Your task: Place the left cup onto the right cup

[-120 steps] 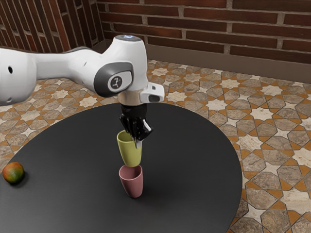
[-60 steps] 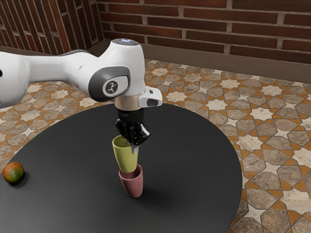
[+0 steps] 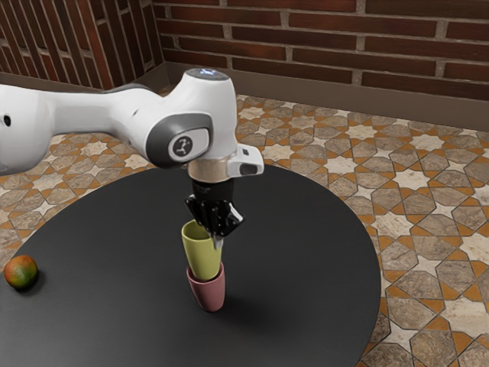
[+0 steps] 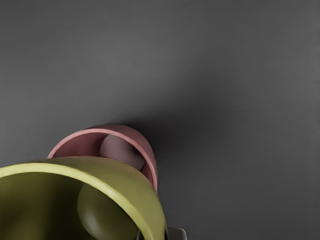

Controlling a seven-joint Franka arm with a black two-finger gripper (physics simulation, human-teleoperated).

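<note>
A yellow-green cup (image 3: 200, 250) hangs upright with its base sunk into the mouth of a pink cup (image 3: 207, 291) that stands on the round black table (image 3: 306, 252). My gripper (image 3: 216, 232) is shut on the green cup's rim, one finger inside and one outside. Seen from the wrist, the green cup (image 4: 95, 200) looms large just under the hand, and the pink cup's rim (image 4: 135, 142) peeks out behind it.
A small red-green fruit (image 3: 21, 271) lies near the table's edge at the exterior view's left. Patterned floor tiles and a brick wall surround the table.
My hand has lowered the green cup from above the pink cup down into its mouth. The arm shifted slightly toward the exterior view's right in the last half second.
</note>
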